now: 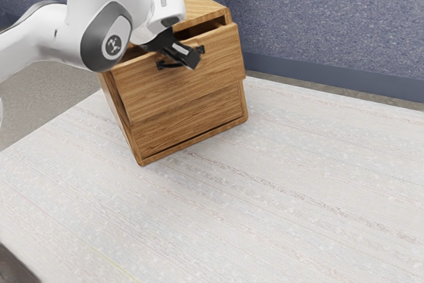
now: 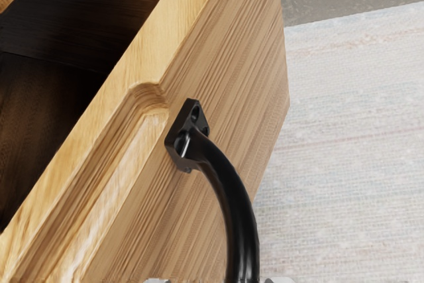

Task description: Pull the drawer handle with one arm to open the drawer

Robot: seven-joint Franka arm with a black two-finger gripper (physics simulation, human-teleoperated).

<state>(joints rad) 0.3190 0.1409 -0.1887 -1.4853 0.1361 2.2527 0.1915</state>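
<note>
While drawer [image 1: 182,81] ajar, handle [image 2: 227,187] across front

Exterior view: set high beside the arm [image 1: 73,31], faced down across the table [image 1: 278,197] at middle distance; wooden drawer cabinet [image 1: 179,107] at 11 o'clock.
Wrist view: carried at the arm's end, held very close to the upper drawer front [image 2: 132,217]; black handle [image 2: 228,190] at 6 o'clock.
Shared by both: upper drawer front [image 1: 205,71], black handle [image 1: 165,65], a strip of table [image 2: 358,130].

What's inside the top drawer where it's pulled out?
The exposed part of the top drawer shows only bare dark wood, with no contents. The rest lies hidden under the cabinet top and behind the drawer's own front panel.
</note>
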